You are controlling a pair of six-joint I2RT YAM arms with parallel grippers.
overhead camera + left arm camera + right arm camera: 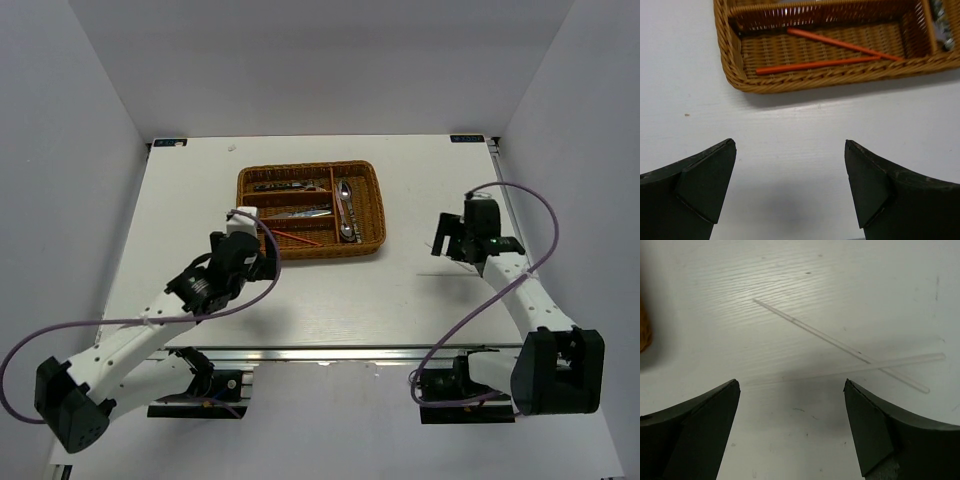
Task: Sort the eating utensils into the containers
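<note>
From above, the wicker tray (310,167) sits mid-table with 2 spoons (345,212) in its crosswise slot and silver cutlery (285,186) in the far long slots. The left wrist view adds 2 red chopsticks (815,65) lying in the nearest slot, converging toward the right. The left gripper (789,147) is spread wide and empty just short of the tray. The right wrist view shows 2 white chopsticks (840,345) crossed on the bare table (865,280), ahead of the right gripper (790,387), whose jaws stand apart, holding nothing.
</note>
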